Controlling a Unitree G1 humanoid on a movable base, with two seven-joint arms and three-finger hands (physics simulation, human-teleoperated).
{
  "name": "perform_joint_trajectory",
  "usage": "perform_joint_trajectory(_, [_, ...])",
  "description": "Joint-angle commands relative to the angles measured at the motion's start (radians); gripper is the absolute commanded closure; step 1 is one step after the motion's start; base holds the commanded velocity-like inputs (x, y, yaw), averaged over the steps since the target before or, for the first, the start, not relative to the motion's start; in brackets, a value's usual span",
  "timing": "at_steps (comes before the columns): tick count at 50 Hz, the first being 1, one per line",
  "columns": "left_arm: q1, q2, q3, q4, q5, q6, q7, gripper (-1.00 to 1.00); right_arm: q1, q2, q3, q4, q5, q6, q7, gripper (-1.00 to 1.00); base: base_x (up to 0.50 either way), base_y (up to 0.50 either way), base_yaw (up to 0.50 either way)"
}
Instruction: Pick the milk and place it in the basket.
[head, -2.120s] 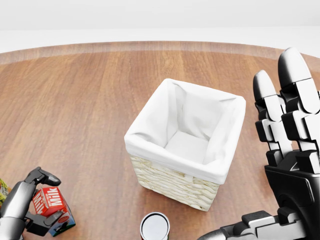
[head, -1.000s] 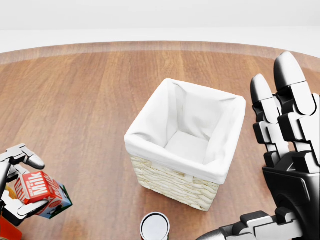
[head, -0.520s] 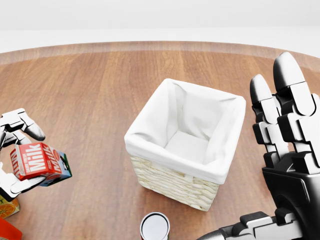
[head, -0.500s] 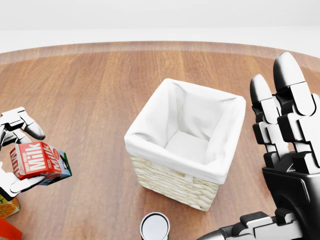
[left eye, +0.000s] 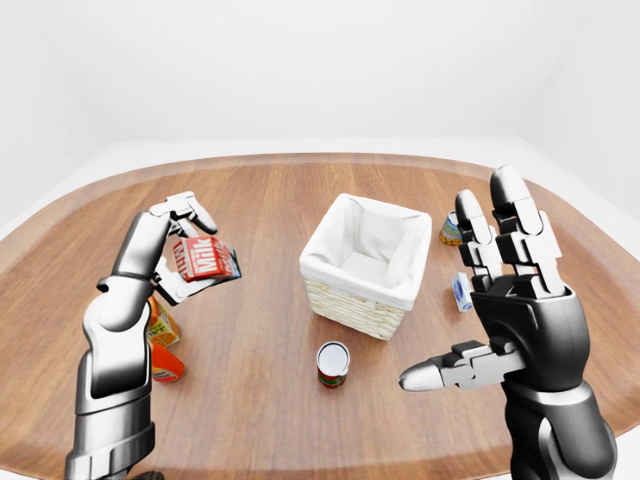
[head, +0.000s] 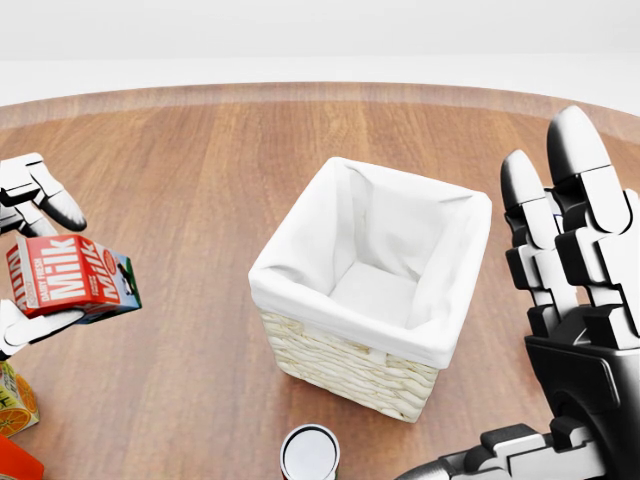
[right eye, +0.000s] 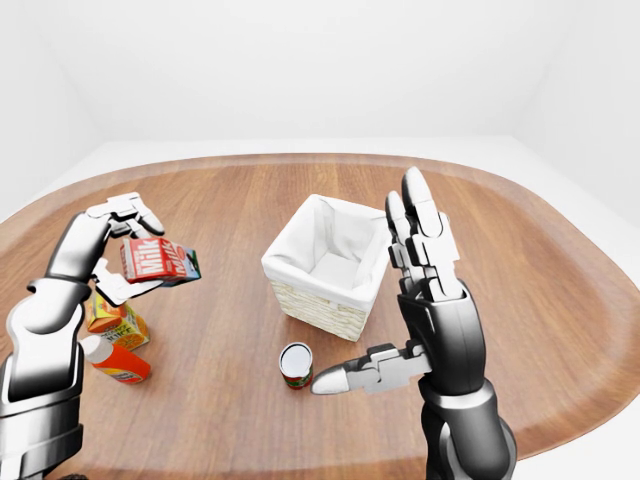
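At the left, the left hand (head: 22, 262) pinched one milk carton (head: 70, 277) in the air, above a juice carton (left eye: 160, 323) and one bottle (left eye: 165, 363). One lined basket (head: 345, 365) held nothing visible; a can (left eye: 333, 362) stood below it. The right hand (left eye: 520, 305) was spread wide.

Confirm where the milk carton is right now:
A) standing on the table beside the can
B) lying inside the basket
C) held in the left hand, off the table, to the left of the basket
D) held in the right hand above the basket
C: the left hand grips the milk carton in the air, left of the basket, which holds nothing.
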Motion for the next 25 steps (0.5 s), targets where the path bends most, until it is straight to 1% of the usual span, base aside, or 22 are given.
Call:
perform_joint_trajectory(1, [-0.059, 0.013, 0.006, -0.110, -0.005, 0.063, -0.018, 1.00, -0.001, 0.001, -0.001, -0.002, 0.000, 0.001, 0.000, -1.00, 0.00, 0.00, 0.00])
perform_joint_trajectory(5, [-0.091, 0.021, -0.001, -0.146, -0.006, 0.063, -0.037, 1.00, 0.008, 0.002, 0.008, 0.006, -0.004, -0.012, -0.001, -1.00, 0.00, 0.00, 0.00])
perform_joint_trajectory(15, [-0.148, 0.032, -0.017, -0.211, 0.003, 0.063, -0.072, 1.00, 0.007, 0.001, 0.003, 0.016, 0.000, -0.018, -0.001, -1.00, 0.00, 0.00, 0.00])
perform_joint_trajectory(17, [-0.162, 0.038, -0.017, -0.229, 0.004, 0.063, -0.083, 1.00, 0.009, 0.001, 0.005, 0.021, -0.001, -0.025, -0.001, -1.00, 0.00, 0.00, 0.00])
perform_joint_trajectory(21, [-0.217, 0.055, -0.016, -0.251, -0.006, 0.063, -0.097, 1.00, 0.009, 0.001, 0.006, 0.024, -0.001, -0.027, -0.001, -1.00, 0.00, 0.00, 0.00])
perform_joint_trajectory(25, [-0.254, 0.065, -0.031, -0.279, -0.005, 0.063, -0.109, 1.00, 0.015, 0.001, 0.007, 0.028, 0.000, -0.036, 0.000, -1.00, 0.00, 0.00, 0.00])
